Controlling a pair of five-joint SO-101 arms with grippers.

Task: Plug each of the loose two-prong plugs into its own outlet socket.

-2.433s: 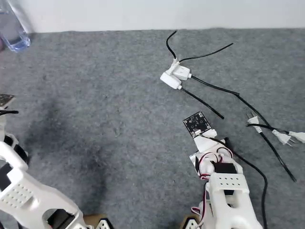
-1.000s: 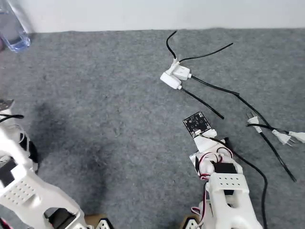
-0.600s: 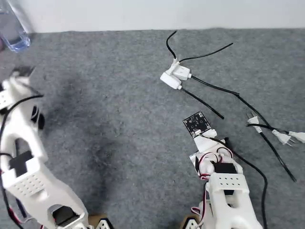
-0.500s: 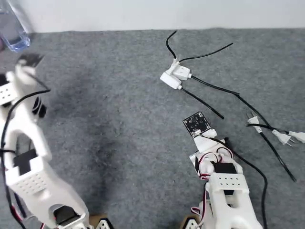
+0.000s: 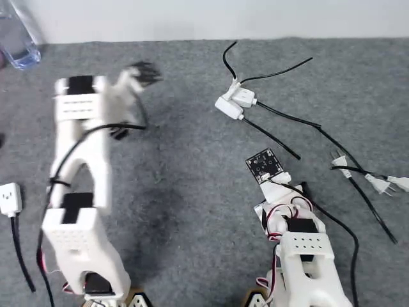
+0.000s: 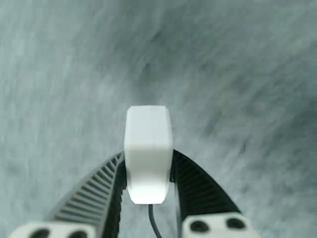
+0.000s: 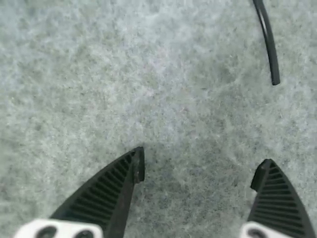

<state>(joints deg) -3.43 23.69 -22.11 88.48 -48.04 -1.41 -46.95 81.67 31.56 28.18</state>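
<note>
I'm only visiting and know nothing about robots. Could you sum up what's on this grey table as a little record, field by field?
Surface: grey mat
Left gripper: shut on a white connector with a thin cord
Right gripper: open, holding nothing, over the mat
Joined white pair: far middle of the mat, black cords attached
Two-prong plug: loose, at the right edge
Outlet socket: at the left edge

The left arm swings up from the near left edge of the worktop (image 5: pixel 192 211) and stretches well out across it, its claw (image 5: pixel 144 73) carrying a white block (image 6: pixel 147 153). Where it sat, a white socket (image 5: pixel 9 198) on a black cord lies uncovered.
</note>
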